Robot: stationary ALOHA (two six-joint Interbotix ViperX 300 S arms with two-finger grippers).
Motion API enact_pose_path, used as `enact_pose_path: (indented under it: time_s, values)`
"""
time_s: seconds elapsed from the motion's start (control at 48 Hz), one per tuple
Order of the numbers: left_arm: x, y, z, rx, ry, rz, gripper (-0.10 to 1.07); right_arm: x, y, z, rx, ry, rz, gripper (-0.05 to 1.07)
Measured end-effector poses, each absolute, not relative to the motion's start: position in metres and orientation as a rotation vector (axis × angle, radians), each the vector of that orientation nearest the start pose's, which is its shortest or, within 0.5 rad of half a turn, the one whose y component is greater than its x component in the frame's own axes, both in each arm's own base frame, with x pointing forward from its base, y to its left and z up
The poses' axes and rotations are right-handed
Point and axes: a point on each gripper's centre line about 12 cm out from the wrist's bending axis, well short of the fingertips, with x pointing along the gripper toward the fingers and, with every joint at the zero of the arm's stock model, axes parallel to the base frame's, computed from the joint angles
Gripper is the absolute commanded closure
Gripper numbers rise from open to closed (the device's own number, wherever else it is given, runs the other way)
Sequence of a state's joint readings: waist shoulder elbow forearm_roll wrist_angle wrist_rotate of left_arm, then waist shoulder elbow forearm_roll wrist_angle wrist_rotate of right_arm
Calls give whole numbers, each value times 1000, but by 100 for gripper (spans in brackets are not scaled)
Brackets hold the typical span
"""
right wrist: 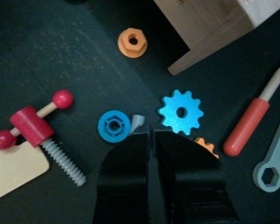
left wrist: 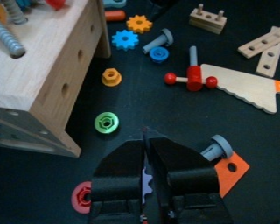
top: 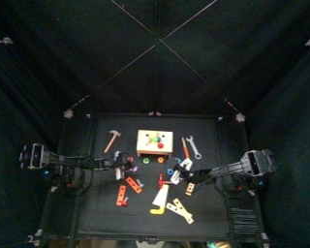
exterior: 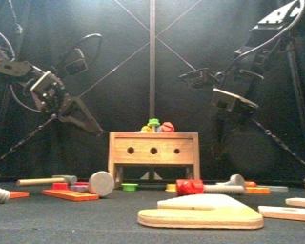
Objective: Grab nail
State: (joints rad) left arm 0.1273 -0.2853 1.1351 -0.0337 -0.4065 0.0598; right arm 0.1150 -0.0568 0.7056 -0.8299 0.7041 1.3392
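A grey nail (left wrist: 219,145) with a wide round head lies beside an orange plate (left wrist: 233,171). It shows in the front view as the grey nail (exterior: 102,182) left of the workbench. My left gripper (left wrist: 149,133) hangs above the table well clear of it, jaws a narrow slit apart with nothing between them. My right gripper (right wrist: 147,131) hovers over a blue disc (right wrist: 113,125) and a blue gear (right wrist: 178,110), jaws together and holding nothing. From above, the left gripper (top: 119,167) and right gripper (top: 190,177) flank the scattered toys.
A wooden workbench (exterior: 152,152) stands mid-table, also seen as the workbench (left wrist: 38,79). Around it lie a wooden saw (left wrist: 241,83), a green nut (left wrist: 108,122), an orange nut (right wrist: 132,40), a red-handled screwdriver (right wrist: 250,122), a wrench (right wrist: 271,166) and a hammer (exterior: 47,180).
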Motion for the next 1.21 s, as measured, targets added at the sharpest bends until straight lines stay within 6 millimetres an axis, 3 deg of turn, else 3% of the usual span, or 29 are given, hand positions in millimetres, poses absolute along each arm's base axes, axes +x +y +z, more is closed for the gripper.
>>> enact_pose_path:
  time_s: [0.271, 0.562, 0.75, 1.042, 1.208]
  values:
    - [254, 33, 150, -21, 442, 137, 52, 328, -11, 157, 214, 944, -653, 82]
    - [248, -3, 157, -29, 411, 17, 52, 332, 24, 162, 243, 948, -572, 82]
    - [238, -14, 152, -66, 425, -4, 51, 336, 41, 169, 243, 929, -521, 81]
    - [227, -16, 159, -88, 385, -8, 51, 382, 65, 171, 312, 856, -380, 79]
    - [215, -15, 167, -89, 332, -12, 48, 406, 68, 173, 335, 825, -362, 68]
